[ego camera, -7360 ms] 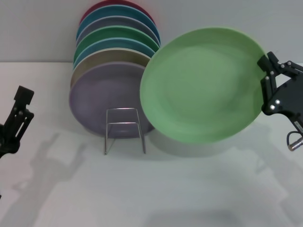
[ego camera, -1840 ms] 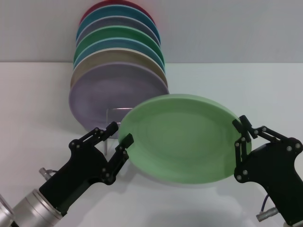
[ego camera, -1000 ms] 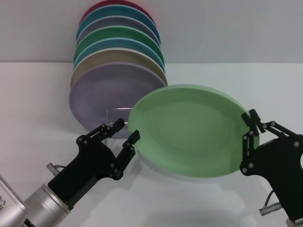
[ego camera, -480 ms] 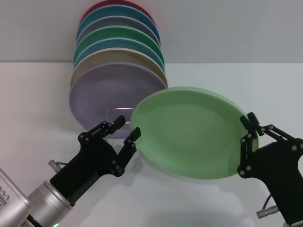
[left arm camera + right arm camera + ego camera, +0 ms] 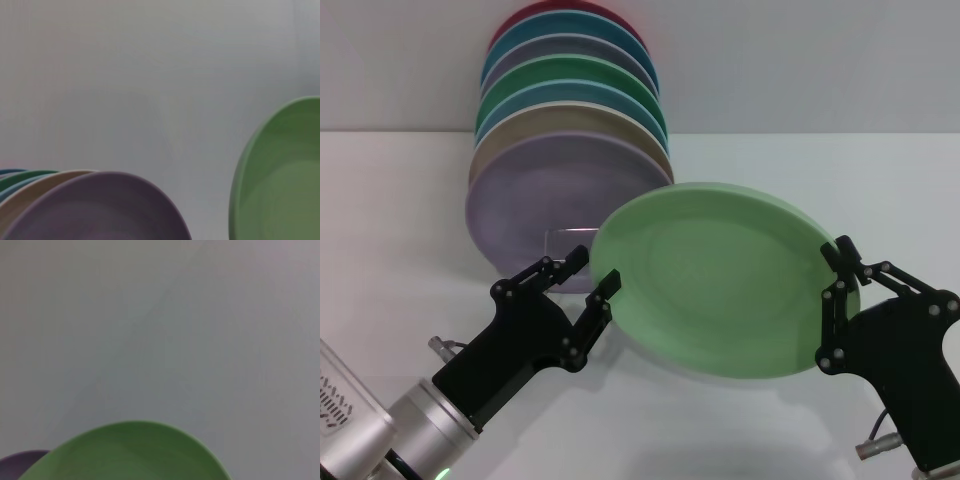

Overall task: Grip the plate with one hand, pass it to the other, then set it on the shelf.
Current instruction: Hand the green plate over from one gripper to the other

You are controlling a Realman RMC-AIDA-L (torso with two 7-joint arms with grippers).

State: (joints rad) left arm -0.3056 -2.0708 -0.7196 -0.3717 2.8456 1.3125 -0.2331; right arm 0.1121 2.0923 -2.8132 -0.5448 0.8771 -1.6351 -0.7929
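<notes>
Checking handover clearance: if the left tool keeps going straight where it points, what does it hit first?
Most likely the light green plate: the left tool, open, points at its near rim, held by the right tool. Depth unclear.

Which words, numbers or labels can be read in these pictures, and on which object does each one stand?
Small dark print on the silver wrist of the left gripper: too small to read.
The light green plate, the stacked plates and the right gripper: no text visible.
</notes>
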